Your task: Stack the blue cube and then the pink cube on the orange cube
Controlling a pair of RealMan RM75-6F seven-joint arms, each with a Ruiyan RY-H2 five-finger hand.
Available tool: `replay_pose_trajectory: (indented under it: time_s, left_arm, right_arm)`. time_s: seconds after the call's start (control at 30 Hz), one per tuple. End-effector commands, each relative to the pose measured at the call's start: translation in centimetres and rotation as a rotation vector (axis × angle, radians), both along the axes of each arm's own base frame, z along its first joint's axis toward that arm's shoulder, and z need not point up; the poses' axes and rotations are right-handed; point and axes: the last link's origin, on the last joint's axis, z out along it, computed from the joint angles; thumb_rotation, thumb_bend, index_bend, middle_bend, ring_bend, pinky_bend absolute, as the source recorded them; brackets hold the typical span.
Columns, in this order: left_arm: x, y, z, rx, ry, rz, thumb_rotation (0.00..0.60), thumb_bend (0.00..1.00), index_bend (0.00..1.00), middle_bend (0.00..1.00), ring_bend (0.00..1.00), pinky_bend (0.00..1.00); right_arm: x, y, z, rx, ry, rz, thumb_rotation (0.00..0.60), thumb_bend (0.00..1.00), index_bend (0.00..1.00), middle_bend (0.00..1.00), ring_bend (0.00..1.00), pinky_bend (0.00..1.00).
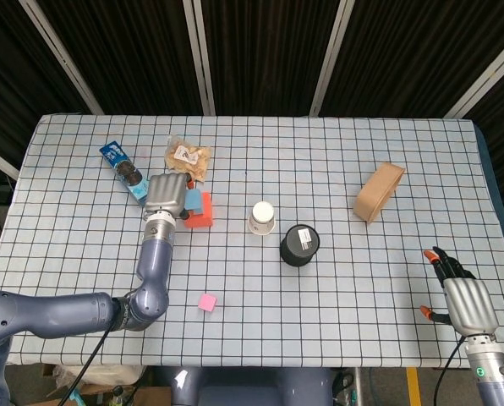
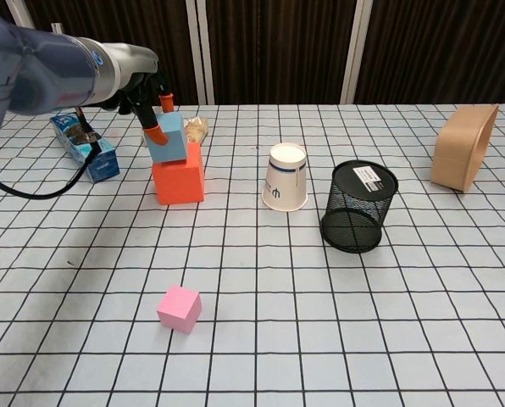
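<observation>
Left of the middle of the table (image 1: 336,139), in the head view, the left hand (image 1: 167,194) is covering a little of the blue cube (image 1: 193,200), which is lying over the orange cube (image 1: 203,211). The pink cube (image 1: 206,302) is sitting alone close to the front edge. At the front right corner the right hand (image 1: 465,302) is hovering with its fingers spread and holding nothing; only this view is showing it.

In the chest view, the left hand (image 2: 147,100) is pinching the blue cube (image 2: 169,142) between orange fingertips (image 2: 155,135). The cube is resting, slightly tilted, on the orange cube (image 2: 180,180). The pink cube (image 2: 180,309) is standing well apart, toward the front edge.
</observation>
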Motion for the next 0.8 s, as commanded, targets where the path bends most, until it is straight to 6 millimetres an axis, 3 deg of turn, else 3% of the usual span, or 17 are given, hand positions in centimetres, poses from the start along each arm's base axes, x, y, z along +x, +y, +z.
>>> replay_pose_trajectory:
  time_s: [0.03,0.8]
  left_arm:
    - [0.02,0.00,-0.08,-0.002,0.000,0.000,0.600,0.28,0.40,0.90,0.80,0.84]
    - [0.01,0.13,-0.02,0.006,0.011,0.007,0.600,0.28,0.38,0.90,0.80,0.84]
  right_arm:
    - [-0.02,0.00,-0.01,0.000,0.001,-0.001,0.600,0.10,0.12,0.10,0.17,0.37]
    - [-0.04,0.00,-0.09,0.004,0.004,-0.007,0.600,0.10,0.12,0.10,0.17,0.37]
